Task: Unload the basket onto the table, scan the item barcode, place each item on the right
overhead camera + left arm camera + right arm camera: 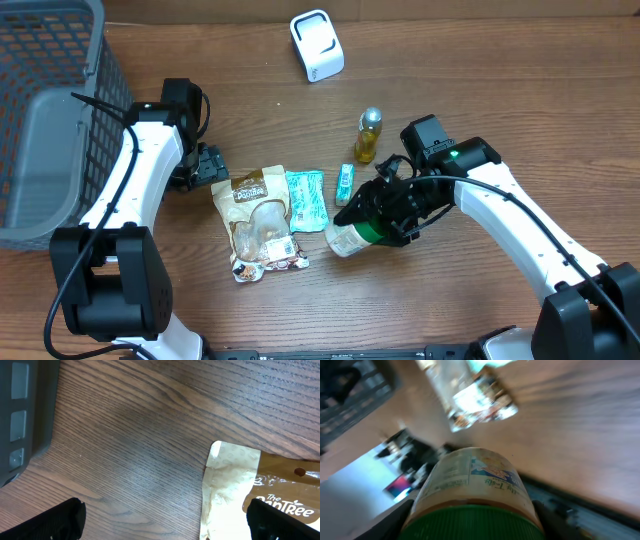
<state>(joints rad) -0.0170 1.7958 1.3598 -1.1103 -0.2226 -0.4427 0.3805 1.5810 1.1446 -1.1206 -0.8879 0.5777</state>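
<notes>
Brown wooden table (480,60) fills the scene, and both arms start from its near edge.

On the near right side, the right arm goes up and to the left from its base, bends at a black joint with a green light, and then turns its wrist down toward the middle of the table. The right gripper (385,215) is clamped on a jar (350,238) with a green cap, at the cap end. The jar is tilted, with its bottom pointing to the near left. In the right wrist view its pale label with a small picture faces the camera. This view is blurred, so I cannot tell if the jar touches the table.

Just left of the jar lies a brown snack pouch (258,222), flat on the wood, with a teal packet (306,200) beside it and a small teal tube (345,183) a little farther.

The left arm rises from the near left, runs along the grey basket (50,120), folds at its elbow, and comes back down toward the pouch. The left gripper (212,170) has its fingers wide apart and holds nothing. It is low over bare wood, just beside the top left corner of the pouch, as the left wrist view shows.

Farther away, a small yellow-green bottle (368,137) stands behind the right wrist. Near the far edge, well apart from the jar, sits a white device (317,45).
</notes>
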